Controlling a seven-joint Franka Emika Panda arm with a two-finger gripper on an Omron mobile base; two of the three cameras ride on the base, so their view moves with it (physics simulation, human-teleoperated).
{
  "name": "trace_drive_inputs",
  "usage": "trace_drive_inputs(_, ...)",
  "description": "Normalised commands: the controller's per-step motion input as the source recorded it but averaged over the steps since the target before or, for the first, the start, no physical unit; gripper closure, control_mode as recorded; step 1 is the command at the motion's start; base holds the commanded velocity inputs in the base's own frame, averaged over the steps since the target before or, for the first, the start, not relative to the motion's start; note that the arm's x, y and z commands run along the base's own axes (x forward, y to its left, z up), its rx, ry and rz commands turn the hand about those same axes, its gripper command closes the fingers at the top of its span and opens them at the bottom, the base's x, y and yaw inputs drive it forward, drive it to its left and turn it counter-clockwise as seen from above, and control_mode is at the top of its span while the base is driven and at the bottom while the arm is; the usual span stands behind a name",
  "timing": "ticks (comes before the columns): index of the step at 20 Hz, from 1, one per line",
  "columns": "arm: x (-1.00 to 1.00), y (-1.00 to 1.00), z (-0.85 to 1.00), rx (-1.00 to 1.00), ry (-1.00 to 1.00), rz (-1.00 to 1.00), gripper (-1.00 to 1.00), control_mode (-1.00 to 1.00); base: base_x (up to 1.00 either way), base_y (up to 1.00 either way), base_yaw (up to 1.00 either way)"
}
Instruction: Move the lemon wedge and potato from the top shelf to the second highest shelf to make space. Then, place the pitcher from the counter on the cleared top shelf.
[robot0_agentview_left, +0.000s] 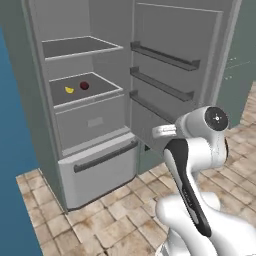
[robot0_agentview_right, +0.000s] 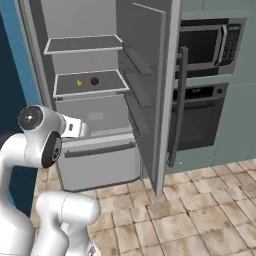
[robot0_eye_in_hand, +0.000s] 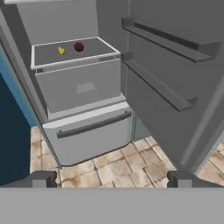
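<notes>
From the left base view, the fridge stands wide open, its door (robot0_agentview_left: 175, 75) swung out to the right with three rails across its inner face. The top shelf (robot0_agentview_left: 80, 47) is bare, with open room above it. Below it, the second highest shelf (robot0_agentview_left: 85, 90) carries the lemon wedge (robot0_agentview_left: 69, 90) and the potato (robot0_agentview_left: 84, 85), near each other but apart, well back from the front edge. Under that shelf sits a pale drawer (robot0_agentview_left: 92, 122), then a lower drawer with a dark handle (robot0_agentview_left: 102, 167). The white arm (robot0_agentview_left: 192, 170) stands on the tiled floor to the right, well clear of the shelves.

From the right base view, the lemon wedge (robot0_agentview_right: 79, 83) and potato (robot0_agentview_right: 94, 80) lie on the second highest shelf (robot0_agentview_right: 90, 90), the top shelf (robot0_agentview_right: 82, 45) bare above. The open door (robot0_agentview_right: 150, 95) juts out edge-on between the shelves and a wall oven (robot0_agentview_right: 200, 120) with a microwave (robot0_agentview_right: 210, 47) over it.

From the hand view, the claw (robot0_eye_in_hand: 113, 179) hangs low in front of the fridge, its two tips wide apart and holding nothing. The lemon wedge (robot0_eye_in_hand: 61, 50) and potato (robot0_eye_in_hand: 78, 46) sit far ahead and above it, with the door rails (robot0_eye_in_hand: 162, 85) close on the right.
</notes>
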Motion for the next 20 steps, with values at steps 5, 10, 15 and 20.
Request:
trace_drive_inputs(5,0.0,0.0,0.0,0.0,0.0,0.0,-1.0,1.0,-0.39,0.02,-0.51)
trace_drive_inputs(10,0.0,0.0,0.0,0.0,0.0,0.0,-1.0,1.0,-0.06,-0.02,-0.6)
trace_drive_inputs(15,0.0,0.0,0.0,0.0,0.0,0.0,-1.0,1.0,0.0,-0.12,-0.59)
trace_drive_inputs(20,0.0,0.0,0.0,0.0,0.0,0.0,-1.0,1.0,0.0,-0.21,-0.55)
